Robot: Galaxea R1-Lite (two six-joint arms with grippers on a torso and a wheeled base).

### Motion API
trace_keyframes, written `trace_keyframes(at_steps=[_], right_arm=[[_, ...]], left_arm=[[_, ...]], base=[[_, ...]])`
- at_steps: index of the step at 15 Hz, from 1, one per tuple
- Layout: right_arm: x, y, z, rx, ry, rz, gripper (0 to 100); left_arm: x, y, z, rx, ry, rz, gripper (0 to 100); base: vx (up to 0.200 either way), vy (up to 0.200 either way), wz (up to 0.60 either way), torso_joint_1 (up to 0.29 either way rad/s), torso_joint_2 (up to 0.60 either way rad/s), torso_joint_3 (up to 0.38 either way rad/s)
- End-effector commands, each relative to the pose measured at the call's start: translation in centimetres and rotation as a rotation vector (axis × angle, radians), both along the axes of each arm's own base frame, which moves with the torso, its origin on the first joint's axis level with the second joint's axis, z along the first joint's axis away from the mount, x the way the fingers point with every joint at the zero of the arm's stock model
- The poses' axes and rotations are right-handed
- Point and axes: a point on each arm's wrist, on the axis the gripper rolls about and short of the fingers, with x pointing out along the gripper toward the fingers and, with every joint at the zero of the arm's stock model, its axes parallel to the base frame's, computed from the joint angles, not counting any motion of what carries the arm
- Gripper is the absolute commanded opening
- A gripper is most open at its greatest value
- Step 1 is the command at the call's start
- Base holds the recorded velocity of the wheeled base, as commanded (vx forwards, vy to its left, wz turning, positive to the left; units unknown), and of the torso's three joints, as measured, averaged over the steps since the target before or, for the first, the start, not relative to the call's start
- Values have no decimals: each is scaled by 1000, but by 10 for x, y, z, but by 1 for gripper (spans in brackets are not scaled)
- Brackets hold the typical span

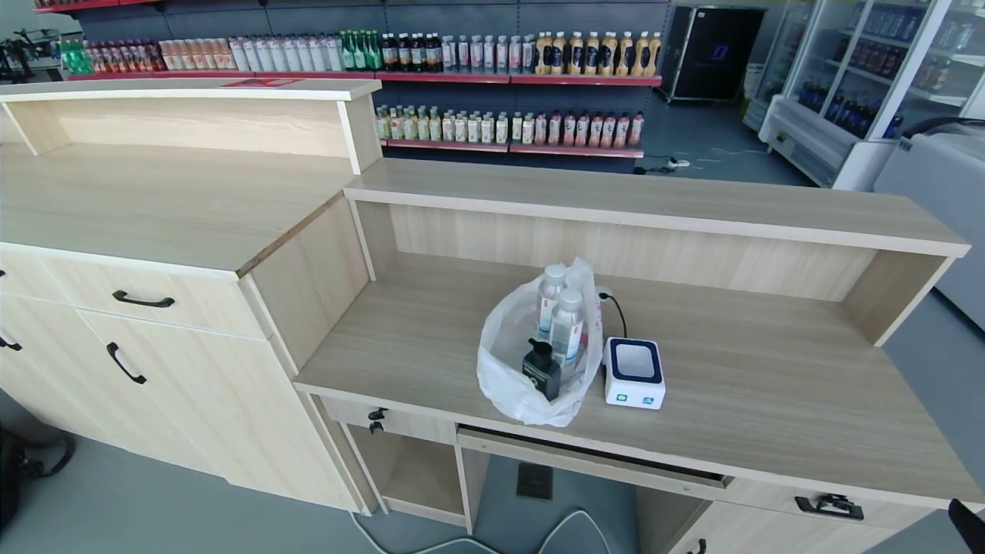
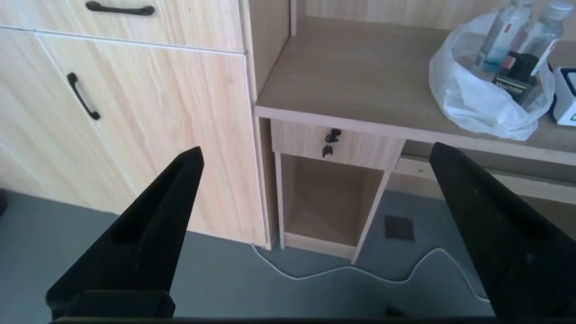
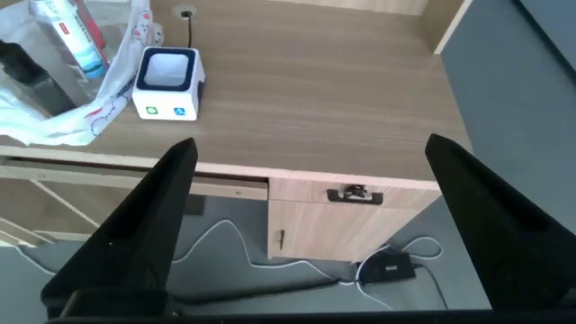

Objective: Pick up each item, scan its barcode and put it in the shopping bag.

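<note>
A white plastic shopping bag (image 1: 514,369) stands on the wooden counter (image 1: 769,369), holding two clear bottles (image 1: 565,327) and a small black bottle (image 1: 542,369). Just to its right sits the white barcode scanner (image 1: 632,372) with a black cable. In the left wrist view my left gripper (image 2: 315,234) hangs open above counter height, off the counter's left front corner, with the shopping bag (image 2: 481,85) far off. My right gripper (image 3: 310,234) is open too, above counter height in front of the counter's right part, with the barcode scanner (image 3: 166,83) and the shopping bag (image 3: 63,108) beyond it.
A taller cabinet (image 1: 154,254) with black handles stands left of the counter. A raised ledge (image 1: 654,204) runs along the counter's back. Shelves of drinks (image 1: 500,92) and fridges (image 1: 862,85) line the room behind. Cables (image 3: 378,265) lie on the floor under the counter.
</note>
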Motion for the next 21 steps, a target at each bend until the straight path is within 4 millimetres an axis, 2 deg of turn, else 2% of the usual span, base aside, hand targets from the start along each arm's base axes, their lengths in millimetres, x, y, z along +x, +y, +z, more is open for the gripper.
trace_keyframes(at_steps=[1,2,3,4,8,13,15,18,21], right_arm=[[-28,5,-12,-19,-104,55,100],[-28,5,-12,-19,-104,55,100],[-41,6,-22,-25,-139,57,100],[-43,6,-24,-25,-148,56,100],[-42,5,-30,-12,-87,40,100],[-46,3,-31,2,-123,168,100],[-46,3,-31,11,-124,169,100],[-51,4,-39,114,-134,128,100],[-51,4,-39,119,-133,128,100]], left_arm=[[0,0,0,0,0,1,100],[0,0,0,0,0,1,100],[0,0,0,0,0,1,100],[0,0,0,0,0,1,100],[0,0,0,0,0,1,100],[0,0,0,0,0,1,100],[0,0,0,0,0,1,100],[0,0,0,0,0,1,100],[0,0,0,0,0,1,100]], base=[[0,0,0,0,0,0],[0,0,0,0,0,0],[0,0,0,0,0,0],[0,0,0,0,0,0],[0,0,0,0,0,0],[0,0,0,0,0,0],[0,0,0,0,0,0],[0,0,0,0,0,0],[0,0,0,0,0,0]])
